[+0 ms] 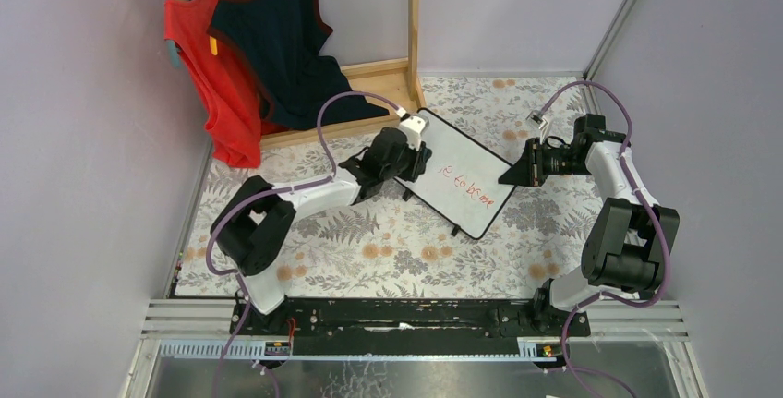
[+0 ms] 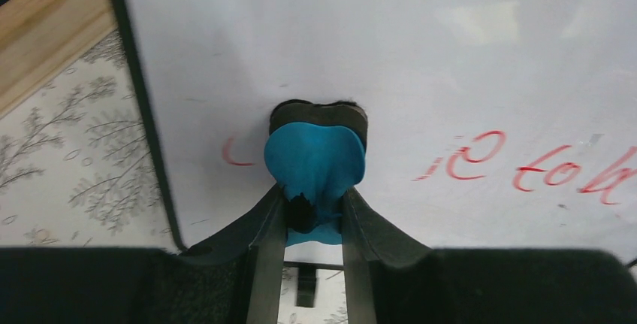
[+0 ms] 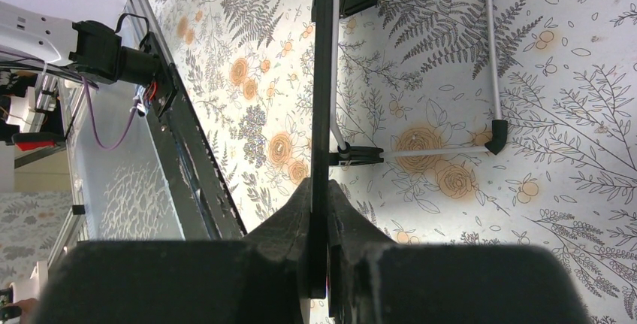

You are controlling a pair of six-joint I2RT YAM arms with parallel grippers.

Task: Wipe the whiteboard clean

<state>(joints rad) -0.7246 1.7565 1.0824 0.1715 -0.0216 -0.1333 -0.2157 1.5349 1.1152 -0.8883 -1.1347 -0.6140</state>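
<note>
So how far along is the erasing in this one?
Not far. Done: the right gripper is shut on the whiteboard edge, bracing it, and the left gripper is shut on the eraser. In hand: the eraser sits against the board beside a short red stroke. Left: that stroke and the red writing to its right are unerased.

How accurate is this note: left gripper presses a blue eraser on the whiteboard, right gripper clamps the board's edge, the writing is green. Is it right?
Not quite. The writing on the whiteboard is red, not green; the left wrist view shows it. The left gripper does press the blue eraser on the board, and the right gripper clamps its edge.
</note>
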